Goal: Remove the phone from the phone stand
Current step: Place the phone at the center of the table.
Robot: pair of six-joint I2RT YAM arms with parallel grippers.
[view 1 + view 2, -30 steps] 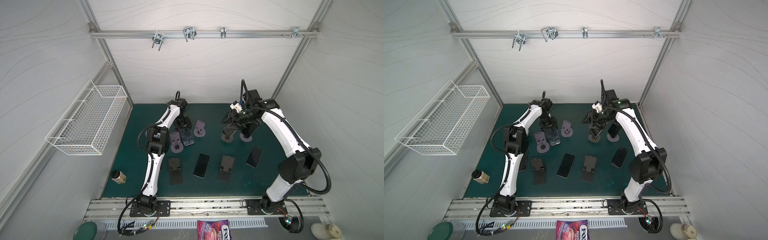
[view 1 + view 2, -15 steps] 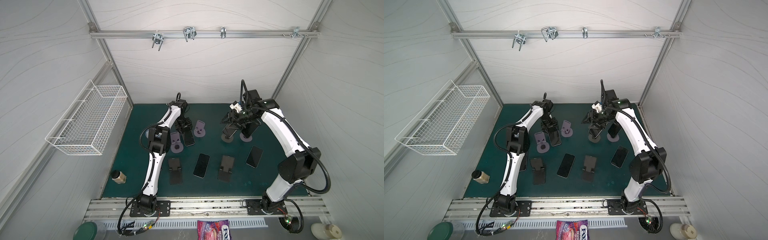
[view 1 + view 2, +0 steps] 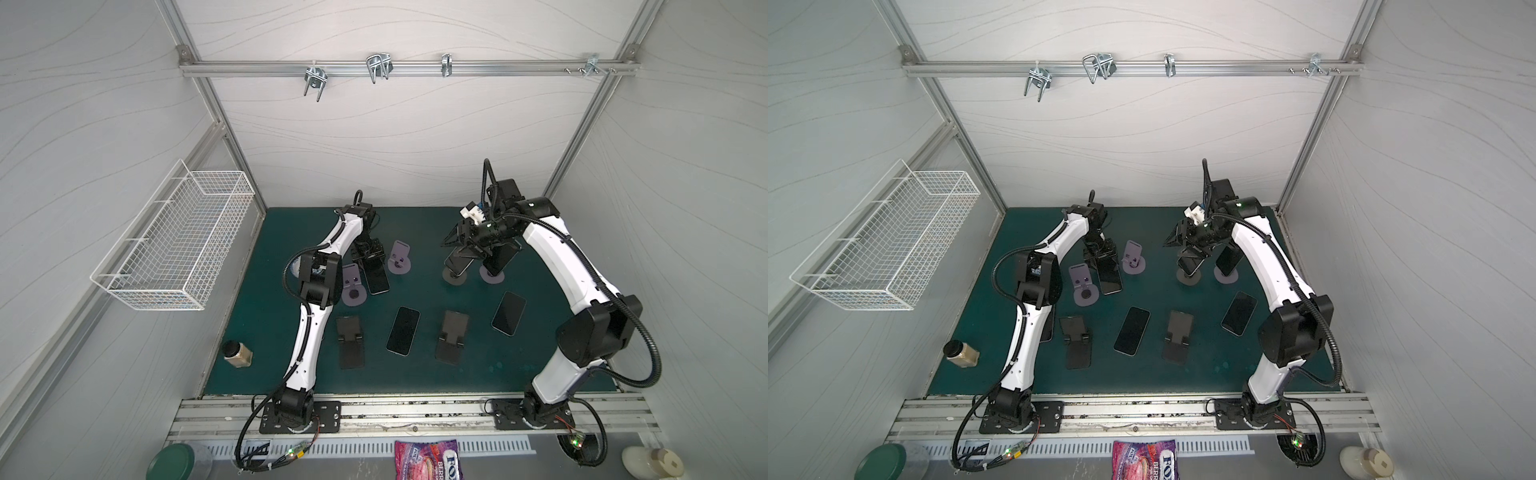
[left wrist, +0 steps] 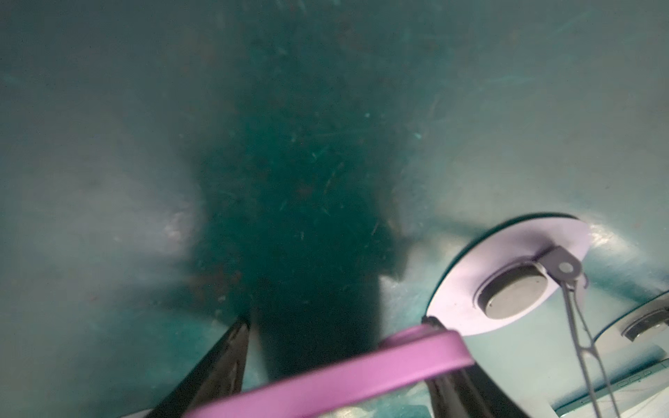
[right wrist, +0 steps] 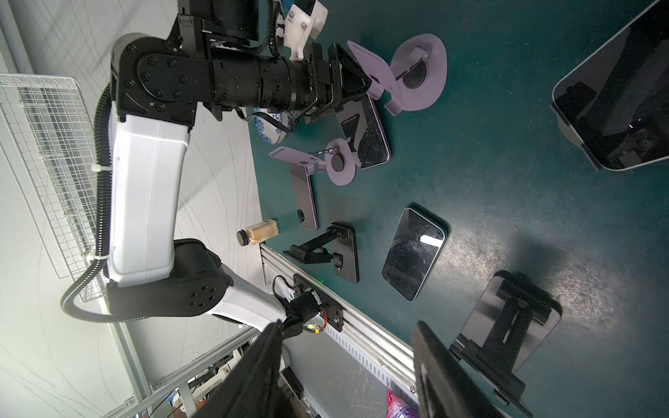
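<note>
The green mat runs from the back wall to the front rail. Its widest bare room is along the near edge and down the left side. A wire basket hangs on the left wall, clear of the mat.

The left gripper is clamped on the phone, which slants between a purple stand and its twin, off both. Whether its lower end touches the mat cannot be told.

The right gripper hangs with its fingers apart and nothing between them, over a second phone that leans on a round stand near the back right.

A jar stands just inside the mat's left edge.

Only the left wrist view shows the phone's purple edge pinched between black fingers. Only the right wrist view shows plainly a third phone lying flat, mostly hidden behind the left arm from above.
</note>
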